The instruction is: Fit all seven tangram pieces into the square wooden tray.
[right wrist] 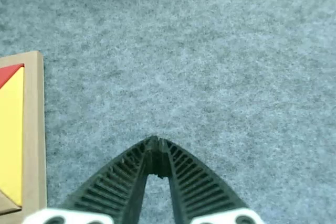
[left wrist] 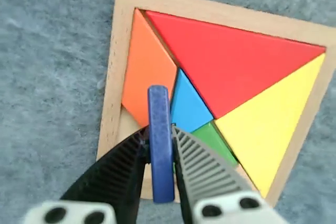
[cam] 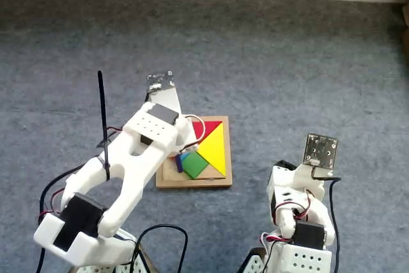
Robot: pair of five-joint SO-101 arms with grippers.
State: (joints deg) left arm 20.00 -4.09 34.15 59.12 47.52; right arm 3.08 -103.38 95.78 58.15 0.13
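Grey carpet [cam: 287, 62] surrounds the tray [left wrist: 113, 77]. My left gripper [left wrist: 160, 132] is clamped on the blue piece [left wrist: 159, 108], held on edge near the bare corner beside the orange piece [left wrist: 147, 66]. I'd tilt it flat before releasing.

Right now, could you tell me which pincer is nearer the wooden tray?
Left. Left pincer is over the wooden tray, holding a blue piece; right pincer is beside it, shut.

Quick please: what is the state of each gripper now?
Left gripper: closed, holding the dark blue piece.
Right gripper: closed, holding nothing.
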